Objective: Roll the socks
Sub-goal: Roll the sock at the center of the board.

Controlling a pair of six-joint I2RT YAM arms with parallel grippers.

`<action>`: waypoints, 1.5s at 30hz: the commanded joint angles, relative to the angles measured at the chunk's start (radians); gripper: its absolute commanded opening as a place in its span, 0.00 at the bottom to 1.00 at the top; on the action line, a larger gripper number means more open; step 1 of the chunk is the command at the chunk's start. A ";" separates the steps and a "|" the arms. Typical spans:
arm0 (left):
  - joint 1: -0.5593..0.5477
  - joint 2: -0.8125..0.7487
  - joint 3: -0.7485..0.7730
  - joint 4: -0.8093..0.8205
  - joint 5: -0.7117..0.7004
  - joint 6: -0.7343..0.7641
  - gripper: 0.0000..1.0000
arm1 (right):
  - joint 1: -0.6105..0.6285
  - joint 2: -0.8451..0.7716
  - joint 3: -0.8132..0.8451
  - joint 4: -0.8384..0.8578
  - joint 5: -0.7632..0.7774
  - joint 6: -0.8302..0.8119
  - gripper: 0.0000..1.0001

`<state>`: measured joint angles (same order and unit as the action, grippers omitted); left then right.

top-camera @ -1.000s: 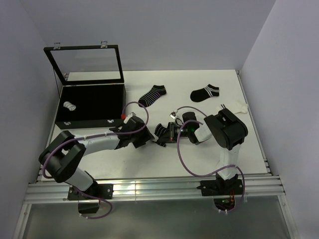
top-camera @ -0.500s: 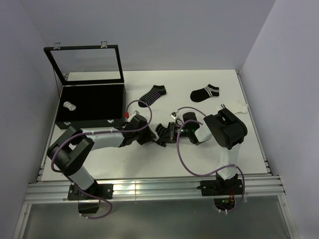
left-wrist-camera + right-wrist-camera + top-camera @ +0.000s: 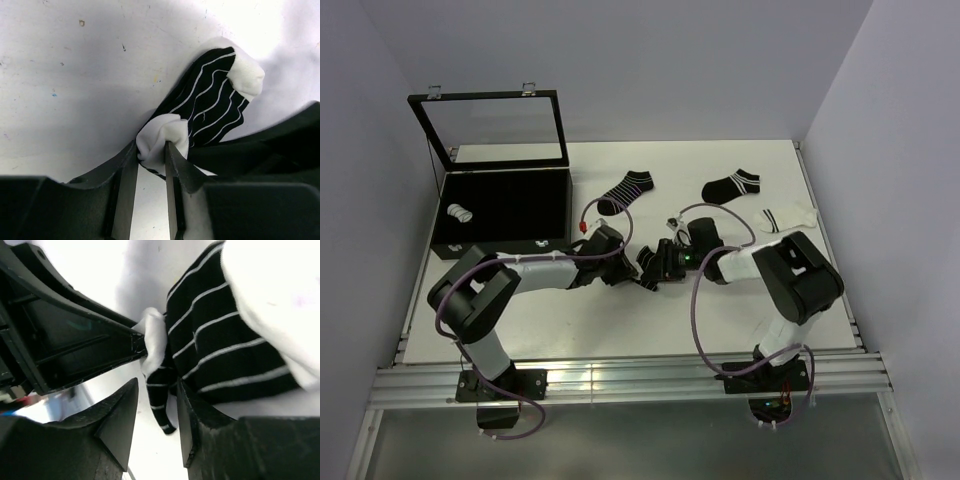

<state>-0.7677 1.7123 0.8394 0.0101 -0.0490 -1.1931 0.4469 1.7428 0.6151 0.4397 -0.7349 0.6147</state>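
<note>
At the centre of the top view the two grippers met nose to nose over the bunched sock. It was a black one with thin white stripes and white ends, lying on the white table. The left gripper had its jaws drawn narrow, pinched on a white fold of that sock. In its wrist view the fabric bulged out above the two fingers, and the striped body ran toward the upper right of the frame. The right gripper stood partly open. A striped fold hung down between its fingers, close against the one on the right of that frame, with a bright gap beside the other, so it clamped nothing. Three more socks lay flat in the upper half of the top view: a black striped sock, a black sock with a striped cuff, and a white sock at the right. At the left stood the black box, its lid raised, with a rolled sock inside.
</note>
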 commanded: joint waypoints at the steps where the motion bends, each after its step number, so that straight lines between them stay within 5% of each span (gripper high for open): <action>1: -0.005 0.047 0.007 -0.139 -0.025 0.039 0.32 | 0.025 -0.118 0.043 -0.226 0.222 -0.168 0.45; 10: -0.005 0.064 0.059 -0.179 -0.014 0.089 0.30 | 0.215 -0.413 -0.023 -0.263 0.644 -0.372 0.39; 19: -0.004 0.066 0.089 -0.211 -0.009 0.121 0.30 | 0.438 -0.421 -0.097 -0.066 0.922 -0.546 0.39; 39: -0.002 0.075 0.110 -0.208 0.031 0.148 0.30 | 0.562 -0.115 -0.045 0.010 1.086 -0.550 0.42; 45: 0.010 0.053 0.099 -0.197 0.040 0.148 0.32 | 0.562 -0.062 -0.014 -0.062 1.085 -0.510 0.29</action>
<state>-0.7570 1.7569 0.9489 -0.1165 -0.0269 -1.0813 1.0019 1.6306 0.5785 0.4438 0.3599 0.0551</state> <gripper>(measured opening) 0.318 0.322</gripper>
